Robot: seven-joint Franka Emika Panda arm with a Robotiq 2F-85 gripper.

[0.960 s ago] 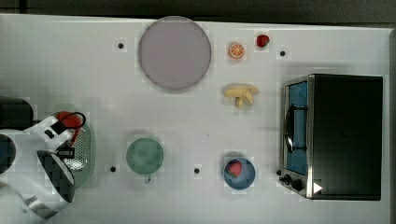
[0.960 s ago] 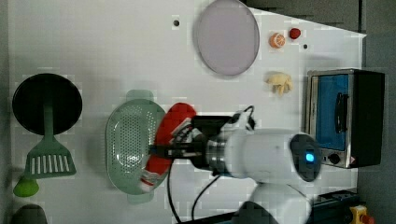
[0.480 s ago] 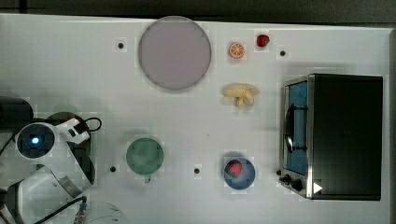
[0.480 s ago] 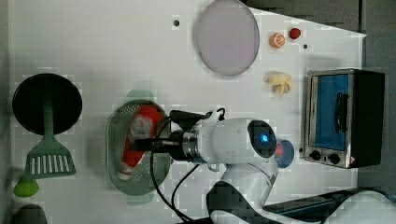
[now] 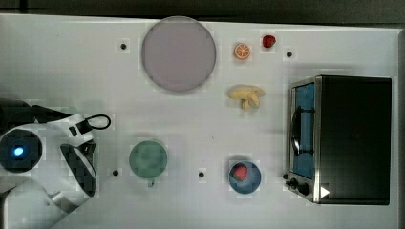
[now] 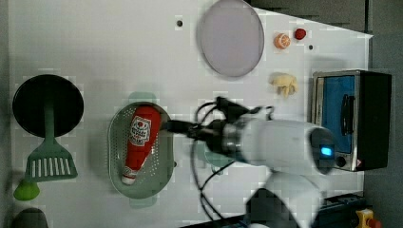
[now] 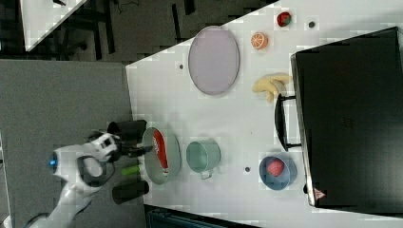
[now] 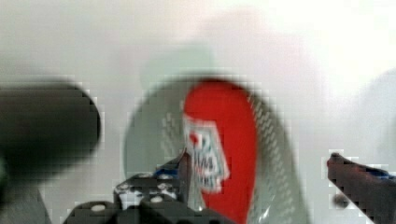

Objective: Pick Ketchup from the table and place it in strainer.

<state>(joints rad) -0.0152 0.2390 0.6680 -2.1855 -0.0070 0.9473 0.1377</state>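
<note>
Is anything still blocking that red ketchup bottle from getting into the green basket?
Nothing visible does. The Ketchup already lies inside the strainer, label up. The gripper is open above it, its fingers apart and not touching the bottle.

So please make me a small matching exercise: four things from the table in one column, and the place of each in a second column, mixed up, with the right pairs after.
Things:
1. Ketchup
2. strawberry
3. banana
4. orange slice

Places:
A. in the blue bowl
B. bare table, beside the small red fruit
C. lying in the strainer
D. bare table, between the lilac plate and the toaster oven

Pairs: 1-C, 2-A, 3-D, 4-B
</note>
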